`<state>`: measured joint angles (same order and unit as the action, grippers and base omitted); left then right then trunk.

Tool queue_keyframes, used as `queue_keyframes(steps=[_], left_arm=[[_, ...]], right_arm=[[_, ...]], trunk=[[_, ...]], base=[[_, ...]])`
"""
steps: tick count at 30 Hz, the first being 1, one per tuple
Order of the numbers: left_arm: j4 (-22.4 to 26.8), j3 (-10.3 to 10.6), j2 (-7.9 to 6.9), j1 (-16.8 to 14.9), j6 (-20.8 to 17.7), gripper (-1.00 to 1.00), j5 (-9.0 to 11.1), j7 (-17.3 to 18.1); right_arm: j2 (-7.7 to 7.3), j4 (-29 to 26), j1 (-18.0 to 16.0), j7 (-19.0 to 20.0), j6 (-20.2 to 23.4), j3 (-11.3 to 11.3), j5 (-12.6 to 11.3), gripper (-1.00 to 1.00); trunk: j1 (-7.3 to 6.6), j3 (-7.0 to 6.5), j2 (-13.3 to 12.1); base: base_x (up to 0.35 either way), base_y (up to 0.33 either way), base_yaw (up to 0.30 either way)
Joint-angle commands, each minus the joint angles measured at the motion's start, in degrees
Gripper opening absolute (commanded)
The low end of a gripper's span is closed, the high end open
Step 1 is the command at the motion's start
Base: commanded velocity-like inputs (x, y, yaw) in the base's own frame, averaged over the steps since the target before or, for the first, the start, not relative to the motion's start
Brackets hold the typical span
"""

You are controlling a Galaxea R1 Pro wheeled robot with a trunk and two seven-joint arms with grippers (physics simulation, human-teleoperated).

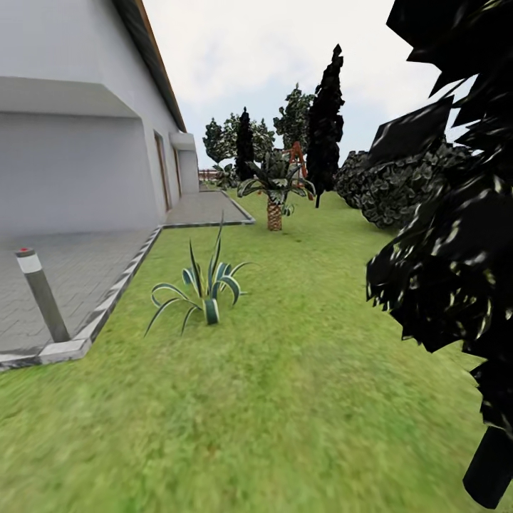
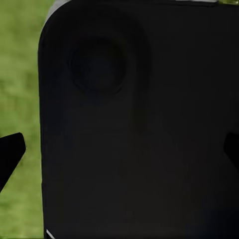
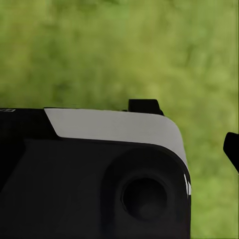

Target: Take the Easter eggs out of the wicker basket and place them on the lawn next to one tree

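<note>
Left wrist view: gripper fingertips wide apart over lawn.

An open strip of lawn runs forward from the near foreground into the distance, wide and bare down its middle. On the left a grey kerb borders a paved area, where a short tilted bollard stands beside the white house wall. A spiky striped plant sits on the grass near the kerb. Farther ahead a small palm stands mid-lawn. Dark foliage crowds the right side close by, with a rounded hedge and a narrow dark tree behind it. Under each wrist, a dark robot body panel blocks much of the grass.
</note>
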<state>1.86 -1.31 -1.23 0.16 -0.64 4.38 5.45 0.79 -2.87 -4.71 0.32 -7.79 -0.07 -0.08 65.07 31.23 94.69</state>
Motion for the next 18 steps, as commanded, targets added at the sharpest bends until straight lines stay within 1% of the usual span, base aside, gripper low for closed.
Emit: queue_keyframes(steps=[1, 5, 18], left_arm=[[0.1, -0.1, -0.06, 0.0, -0.1, 1.0, 0.5, 0.3], [0.1, -0.1, -0.32, 0.0, -0.1, 1.0, 0.5, 0.3], [0.1, -0.1, -0.35, 0.0, -0.1, 1.0, 0.5, 0.3]], right_arm=[[0.0, 0.1, 0.0, 0.0, -0.2, 0.0, 0.0, 1.0], [0.0, 0.1, 0.0, 0.0, -0.2, 0.0, 0.0, 1.0], [0.0, 0.1, -0.1, 0.0, -0.2, 0.0, 0.0, 1.0]], trunk=[[0.03, 0.02, 0.0], [0.03, -0.14, 0.0], [0.03, -0.74, 0.0]], base=[[0.332, 0.14, -0.114], [0.332, 0.143, -0.133], [0.329, 0.159, -0.147]])
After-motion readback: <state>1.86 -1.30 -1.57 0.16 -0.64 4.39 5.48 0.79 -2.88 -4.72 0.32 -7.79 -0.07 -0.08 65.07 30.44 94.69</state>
